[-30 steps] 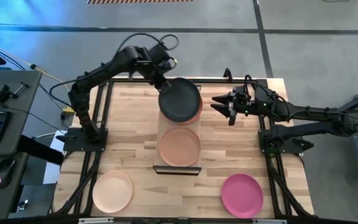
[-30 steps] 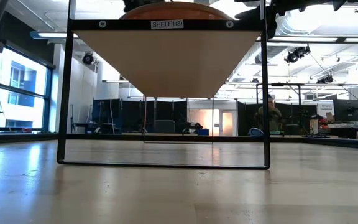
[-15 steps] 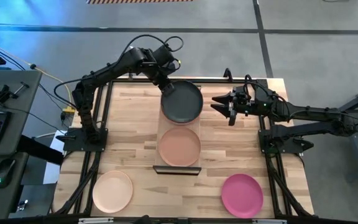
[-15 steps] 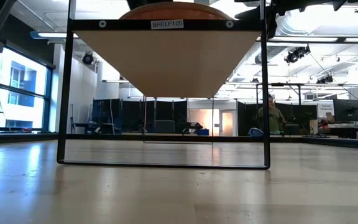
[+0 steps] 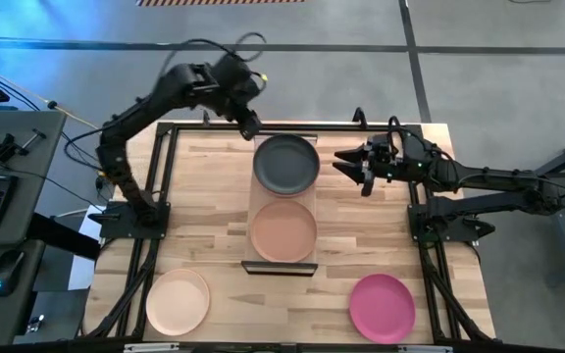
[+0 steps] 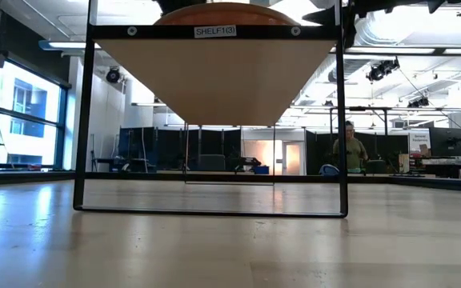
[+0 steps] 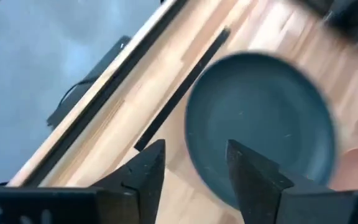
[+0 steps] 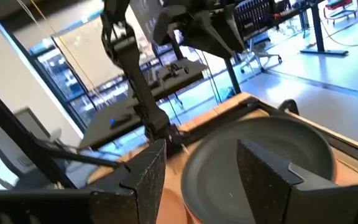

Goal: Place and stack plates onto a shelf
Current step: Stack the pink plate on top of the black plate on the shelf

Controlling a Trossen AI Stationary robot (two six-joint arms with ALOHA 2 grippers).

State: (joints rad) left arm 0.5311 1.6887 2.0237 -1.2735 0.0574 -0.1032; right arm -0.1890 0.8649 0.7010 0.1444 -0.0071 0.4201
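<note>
The dark grey plate point(image 5: 285, 164) lies flat on the far end of the shelf point(image 5: 257, 199). A peach-tan plate point(image 5: 282, 230) lies on the shelf's near end. My left gripper point(image 5: 250, 126) is open, clear of the dark plate's far-left rim; the plate point(image 7: 260, 118) shows beyond the gripper point(image 7: 191, 168) in its wrist view. My right gripper point(image 5: 354, 169) waits open to the right of the shelf, facing the dark plate point(image 8: 260, 162). On the table, a cream plate point(image 5: 178, 301) lies near left and a magenta plate point(image 5: 382, 307) near right.
The shelf stands raised on a thin black frame point(image 6: 82, 120); its underside and label point(image 6: 214, 31) show in the low view. Black rails point(image 5: 165, 167) run along the table's edges. A person point(image 6: 347, 148) stands in the room beyond.
My left gripper has opened and let go of the dark grey plate, then drawn back up toward the table's far left. The plate, tilted in its hold a second ago, now lies level on the shelf's far end.
</note>
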